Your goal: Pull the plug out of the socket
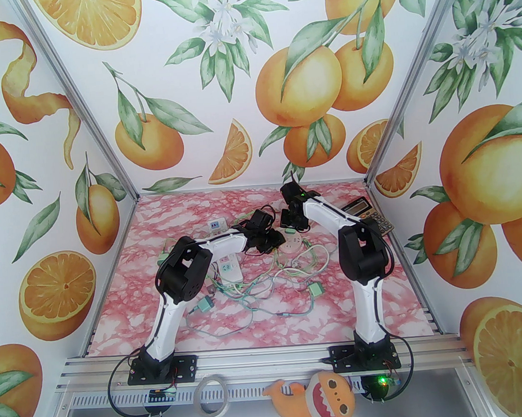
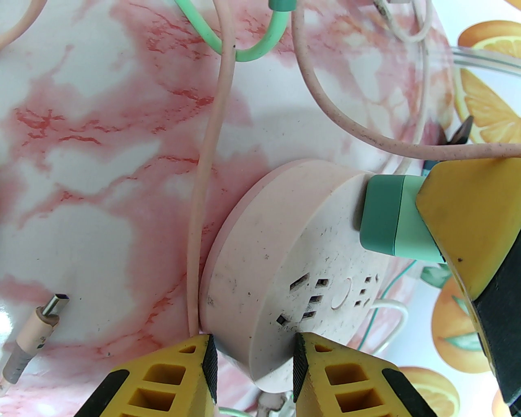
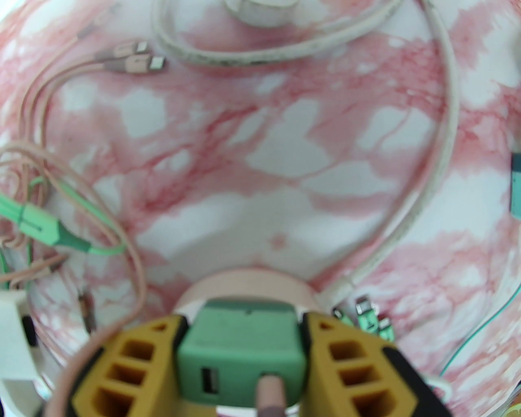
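Note:
A round pale pink socket (image 2: 285,244) lies flat on the pink marble table (image 2: 81,163). A green plug (image 2: 390,216) sits in its far side, with a pink cable leaving its back. In the left wrist view my left gripper (image 2: 253,338) is shut on the socket's near rim, one yellow finger on each side. My right gripper (image 3: 244,321) is shut on the green plug (image 3: 228,350), its fingers pressed against both flanks, above the socket (image 3: 244,281). The right fingers leave the plug's back end uncovered. From above, both grippers meet over the socket (image 1: 292,243).
A tangle of pink, green and white cables (image 1: 266,287) spreads across the middle of the table. A white power strip (image 1: 228,267) lies under the left arm, two loose green adapters (image 1: 204,304) (image 1: 315,288) nearer the front, and a calculator (image 1: 370,217) at the back right.

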